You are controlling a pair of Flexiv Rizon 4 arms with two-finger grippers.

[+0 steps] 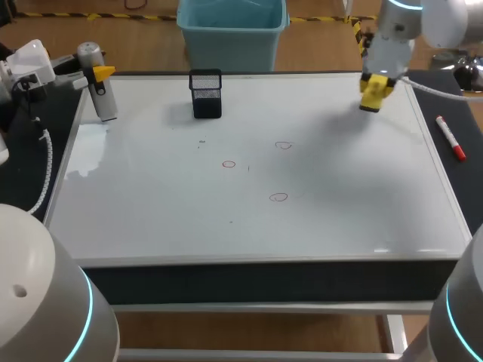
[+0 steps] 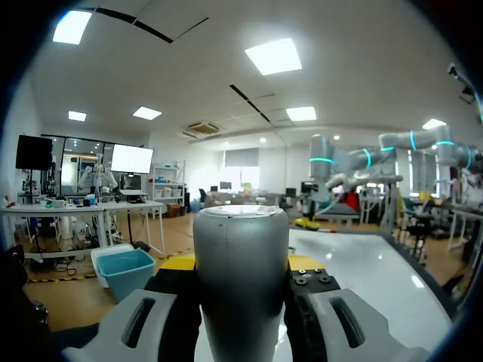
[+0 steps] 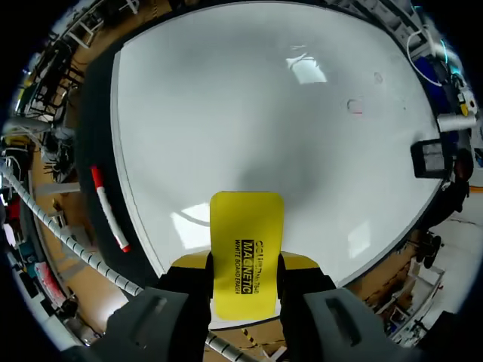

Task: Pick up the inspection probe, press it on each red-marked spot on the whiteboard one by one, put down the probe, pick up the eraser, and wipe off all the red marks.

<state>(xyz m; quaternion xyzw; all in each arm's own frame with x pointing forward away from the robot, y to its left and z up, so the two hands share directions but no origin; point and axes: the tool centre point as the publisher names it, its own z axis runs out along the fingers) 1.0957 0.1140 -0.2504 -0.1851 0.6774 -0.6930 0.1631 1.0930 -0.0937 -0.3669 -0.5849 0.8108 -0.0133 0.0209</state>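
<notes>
Probe (image 1: 104, 98) upright, pinched by left end effector (image 2: 241, 264); right end effector (image 3: 245, 262) pinches eraser (image 3: 247, 226) — long axis toward whiteboard (image 3: 249, 113).

Quick tally, my side first: 2 arms, i.e. left arm (image 1: 30, 64) and right arm (image 1: 404, 30), so 2 grippers, left gripper (image 2: 241, 264) and right gripper (image 3: 243, 262), each w/ 2 yellow-tipped fingers, 4 tips total. On the table I count 1 whiteboard (image 1: 151, 219). On it, 3 red marks (image 1: 229, 164), all small rings; nos. 2 and 3 sit to the right of the first, one farther back, one nearer me. Then 1 probe (image 1: 99, 90), grey, cylindrical; 1 eraser (image 1: 375, 92), yellow; 1 mesh pen holder (image 1: 206, 94), black; 1 red marker (image 1: 450, 138). That's 4 loose items plus the board.
</notes>
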